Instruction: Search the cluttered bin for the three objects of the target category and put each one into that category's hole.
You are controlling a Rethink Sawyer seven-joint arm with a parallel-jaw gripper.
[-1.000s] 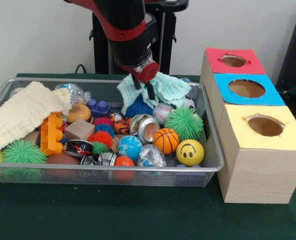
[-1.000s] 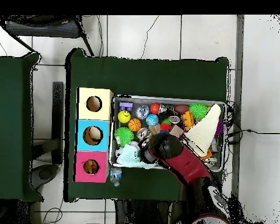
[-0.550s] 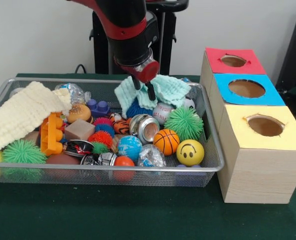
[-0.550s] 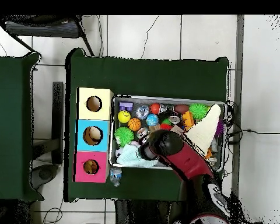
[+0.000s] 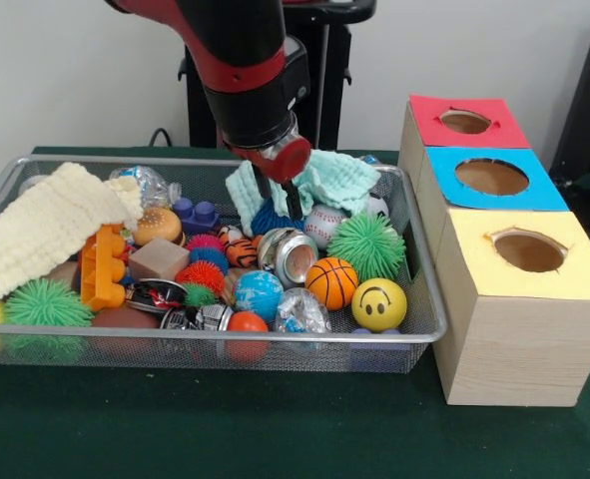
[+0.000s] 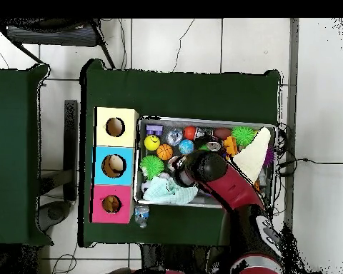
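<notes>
My gripper hangs low over the back middle of the wire bin, its two dark fingers apart, in front of a mint cloth and just above a blue spiky ball. Nothing shows between the fingers. A baseball, an open can, a basketball, a green spiky ball and a yellow smiley ball lie close by. To the right stand the red hole, blue hole and yellow hole. In the overhead view the arm hides the gripper.
A cream cloth drapes the bin's left side beside an orange block, a wooden cube and several spiky balls. A small bottle lies outside the bin by the red box. The mint cloth lies near the bin's wall.
The gripper has come a little toward the bin's front, nearer the blue spiky ball. The mint cloth's left flap has shifted slightly leftward.
</notes>
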